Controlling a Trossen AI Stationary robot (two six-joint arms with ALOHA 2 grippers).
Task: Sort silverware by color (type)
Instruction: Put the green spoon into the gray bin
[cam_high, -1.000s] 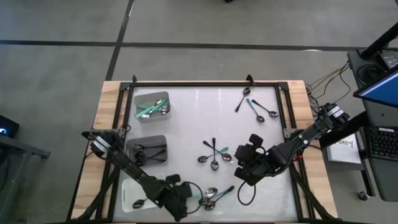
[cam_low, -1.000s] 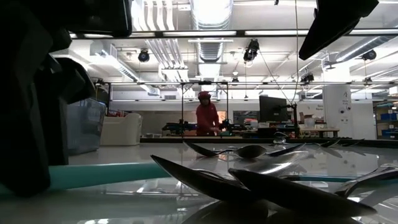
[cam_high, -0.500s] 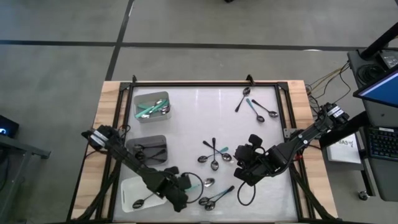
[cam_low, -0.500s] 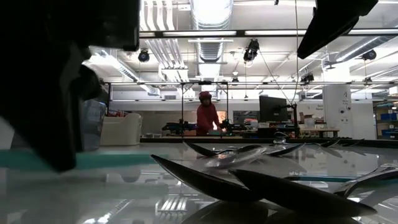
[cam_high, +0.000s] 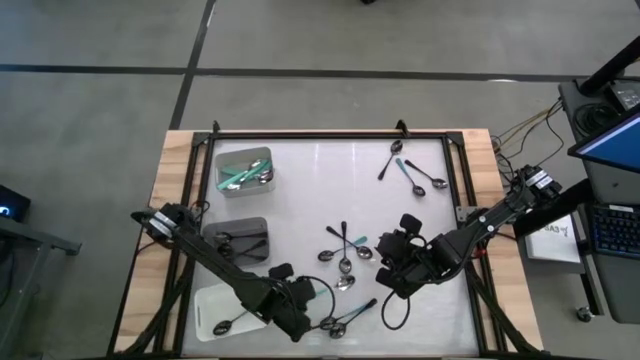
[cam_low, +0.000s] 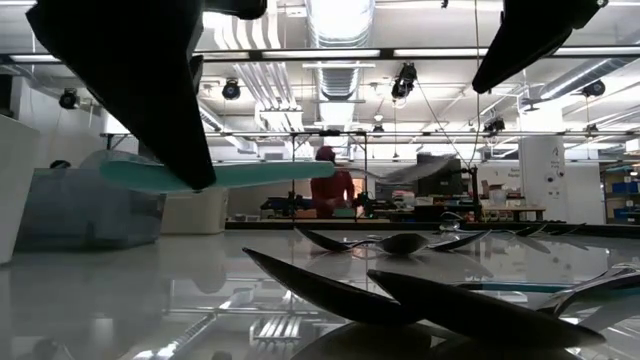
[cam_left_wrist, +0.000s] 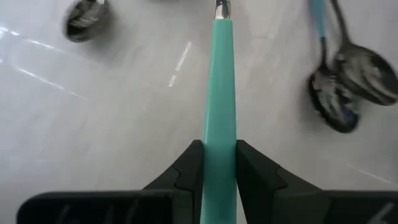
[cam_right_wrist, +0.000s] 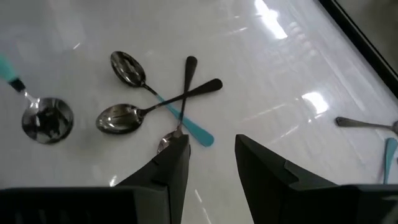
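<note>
- Left gripper (cam_left_wrist: 217, 163): low centre of the left wrist view, fingers clamped narrow on the handle of a teal-handled spoon (cam_left_wrist: 217, 106). In the low view the spoon rides level and clear of the table (cam_high: 320, 190), the grip taken near the handle's end.
- Risk: the bowl end overhangs far from the grip, so the spoon may pivot or slip out during carry, and could strike the spoons lying under it.
- Loose spoons below the lifted one (cam_high: 345, 320): lower centre of the high view, at least one teal-handled.
- White tray (cam_high: 205, 300): lower left, holding a spoon.
- Right gripper (cam_right_wrist: 211, 155): right of centre in the high view, fingers part open, holding nothing, above a crossed cluster of spoons (cam_right_wrist: 158, 102).
- Risk: black and teal handles overlap here; a closing grip may catch two at once.
- Dark grey tray (cam_high: 212, 232): left, spoons inside.
- Light grey tray (cam_high: 262, 153): upper left, teal-handled spoons inside; likely destination, farthest from the held spoon.
- Spoons at upper right (cam_high: 410, 170): unsorted.
</note>
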